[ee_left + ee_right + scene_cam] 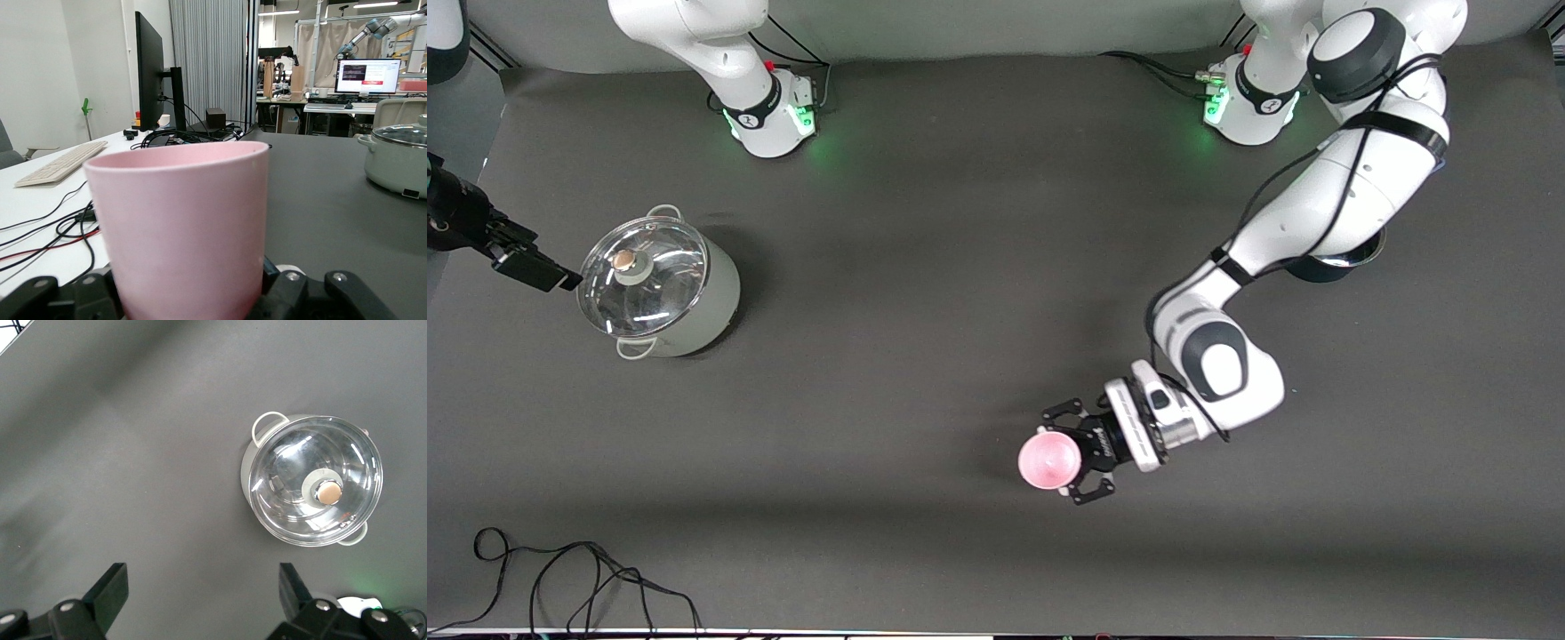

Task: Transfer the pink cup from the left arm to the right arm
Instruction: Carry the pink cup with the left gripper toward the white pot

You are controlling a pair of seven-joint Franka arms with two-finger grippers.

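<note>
The pink cup stands upright with its mouth up, well above the part of the table near the front camera. My left gripper is shut on the cup, one black linkage finger on each side. In the left wrist view the pink cup fills the middle, and my left gripper clasps its base. The cup does not touch the mat. My right gripper hangs open and holds nothing, high up by the lidded pot. In the right wrist view my right gripper has only bare mat between its fingers.
The pale pot with a glass lid stands toward the right arm's end, and it also shows in the left wrist view as a pot. A dark pot sits partly hidden under the left arm. Loose black cables lie by the front edge.
</note>
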